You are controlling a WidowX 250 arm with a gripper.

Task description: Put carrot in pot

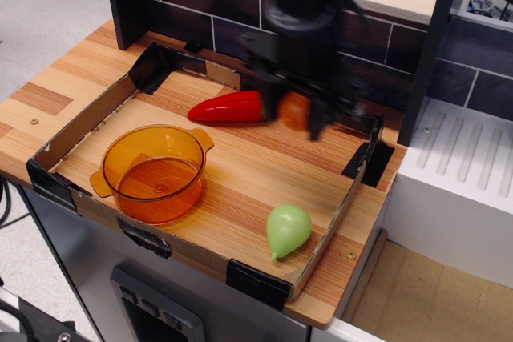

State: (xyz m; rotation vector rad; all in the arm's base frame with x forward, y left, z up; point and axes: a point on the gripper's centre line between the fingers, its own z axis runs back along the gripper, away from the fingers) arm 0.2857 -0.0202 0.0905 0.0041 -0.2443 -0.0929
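We find the gripper (pixel 293 110) blurred, its jaws closed around the carrot (pixel 294 110), which hangs between them clear of the wooden board (pixel 240 174). Directly beside the jaws, toward the camera's left, lies a red chili pepper (pixel 227 107), its stem end hidden behind the blurred fingers. Below and well to the left of the jaws the pot (pixel 152 171) stands upright and empty on the board, near the front cardboard wall. Below the jaws and slightly right, well apart from them, a pale green pear (pixel 288 229) rests close to the front right corner. Bare board lies between the jaws and the pot. A low cardboard tray wall (pixel 80 124), taped black at the corners, bounds the work area on all sides. Behind the jaws rises a dark tiled backsplash (pixel 208 6); to their right sits a white ribbed drainer (pixel 461 174).
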